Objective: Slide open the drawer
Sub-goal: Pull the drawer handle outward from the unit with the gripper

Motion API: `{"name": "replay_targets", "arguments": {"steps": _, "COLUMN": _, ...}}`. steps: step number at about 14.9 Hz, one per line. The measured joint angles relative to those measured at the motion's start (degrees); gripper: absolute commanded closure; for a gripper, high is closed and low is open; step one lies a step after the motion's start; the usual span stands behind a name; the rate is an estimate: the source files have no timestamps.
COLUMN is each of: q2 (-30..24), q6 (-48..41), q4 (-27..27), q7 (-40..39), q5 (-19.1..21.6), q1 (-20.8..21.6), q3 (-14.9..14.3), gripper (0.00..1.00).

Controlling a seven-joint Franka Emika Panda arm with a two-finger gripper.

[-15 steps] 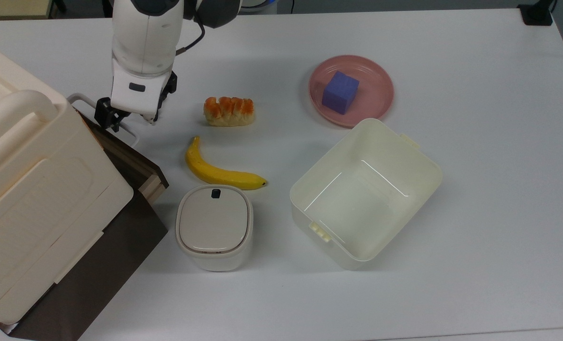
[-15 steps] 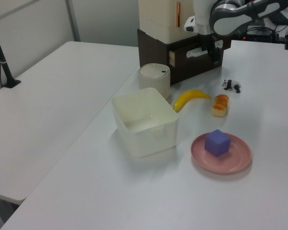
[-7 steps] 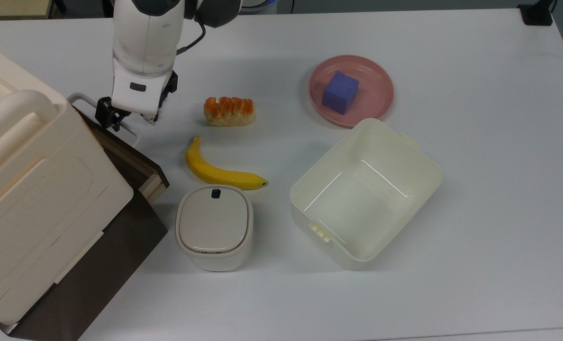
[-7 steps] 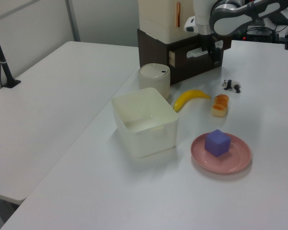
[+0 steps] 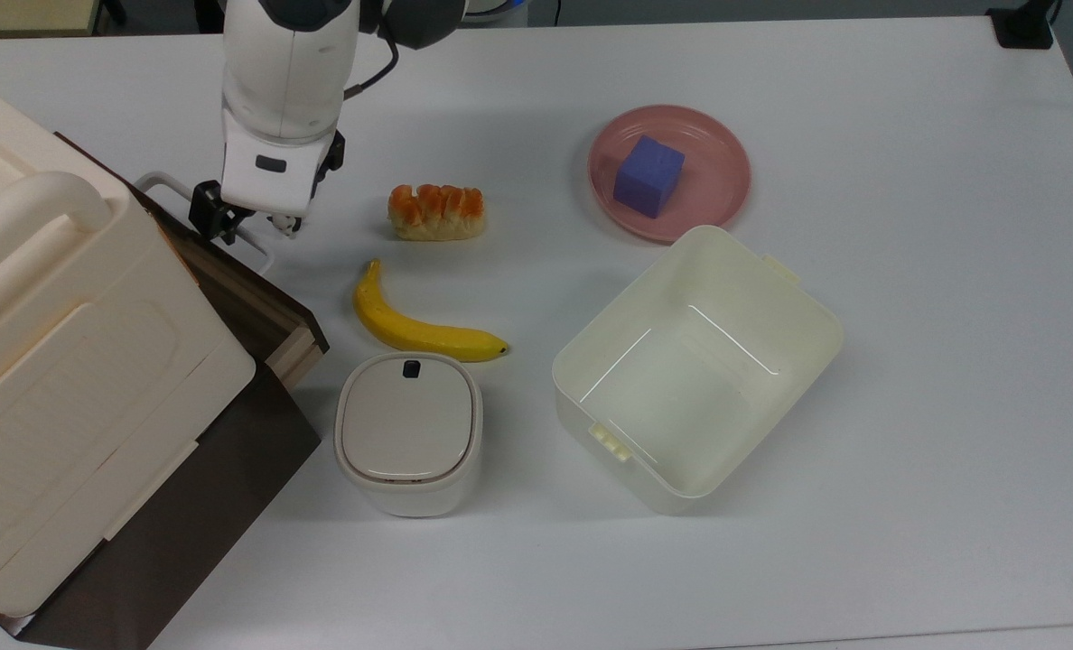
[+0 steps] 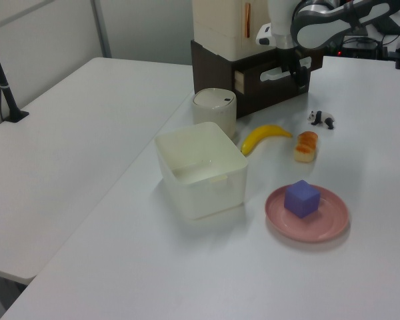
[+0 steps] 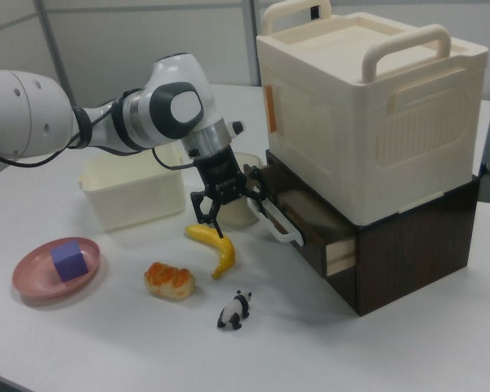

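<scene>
— What's closest, going by the right view?

— A small panda toy (image 7: 232, 311) on the white table (image 7: 106, 351). At its ten o'clock lies a bread roll (image 7: 169, 279), and at its twelve o'clock a banana (image 7: 218, 250). At nine o'clock from the roll sits a pink plate (image 7: 31, 283) with a purple cube (image 7: 69, 260) on it.

— And the drawer?

— The drawer (image 7: 340, 251) is at two o'clock from the banana, in the top slot of a dark brown cabinet (image 7: 416, 245). It stands partly out toward nine o'clock, so a strip of its pale wooden side shows. Its white loop handle (image 7: 279, 226) sticks out from the dark front.

— Where's the gripper?

— The gripper (image 7: 229, 204) hangs at twelve o'clock from the banana, right at the handle's far end. Its jaws are spread, with the handle bar passing between them. I can't tell whether a finger touches the bar.

— What's farther back?

— A big cream box (image 7: 367, 106) with two handles sits on top of the cabinet. At ten o'clock from the gripper is an open cream bin (image 7: 135, 200). In the top view, a small lidded tub (image 5: 407, 431) stands at six o'clock from the banana, just beside the cabinet.
</scene>
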Motion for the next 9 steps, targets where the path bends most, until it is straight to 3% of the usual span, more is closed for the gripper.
{"name": "replay_targets", "arguments": {"steps": 9, "q2": -0.4, "q6": -5.9, "q4": 0.2, "q7": 0.0, "q5": 0.1, "q1": 0.0, "q3": 1.7, "gripper": 0.0}}
